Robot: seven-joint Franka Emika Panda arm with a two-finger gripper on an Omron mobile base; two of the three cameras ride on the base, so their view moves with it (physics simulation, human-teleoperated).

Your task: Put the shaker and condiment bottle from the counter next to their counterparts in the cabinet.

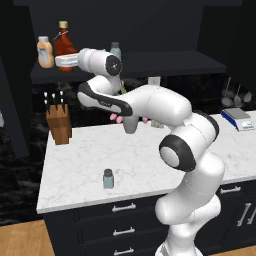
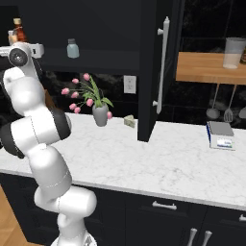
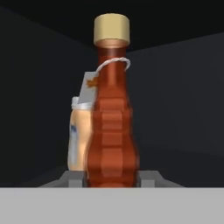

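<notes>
The dark red-brown condiment bottle point(image 1: 63, 42) with a tan cap stands upright inside the black cabinet point(image 1: 170, 62), just right of the squat orange bottle point(image 1: 45, 52). My gripper point(image 3: 112, 177) is shut on its lower body, one dark fingertip point(image 3: 72, 177) at each side. The hand view shows the orange bottle point(image 3: 78, 140) half hidden behind the condiment bottle point(image 3: 111, 127). Further right on the same shelf stands a small grey-capped shaker point(image 1: 115, 50). Its twin shaker point(image 1: 108, 178) sits on the marble counter point(image 1: 150, 165) near the front edge.
A knife block point(image 1: 58, 120) stands at the counter's back left. A vase of pink tulips point(image 2: 100, 114) sits behind the arm. An open cabinet door point(image 2: 161, 67) hangs to the right, and a small scale point(image 1: 240, 119) lies at the far right.
</notes>
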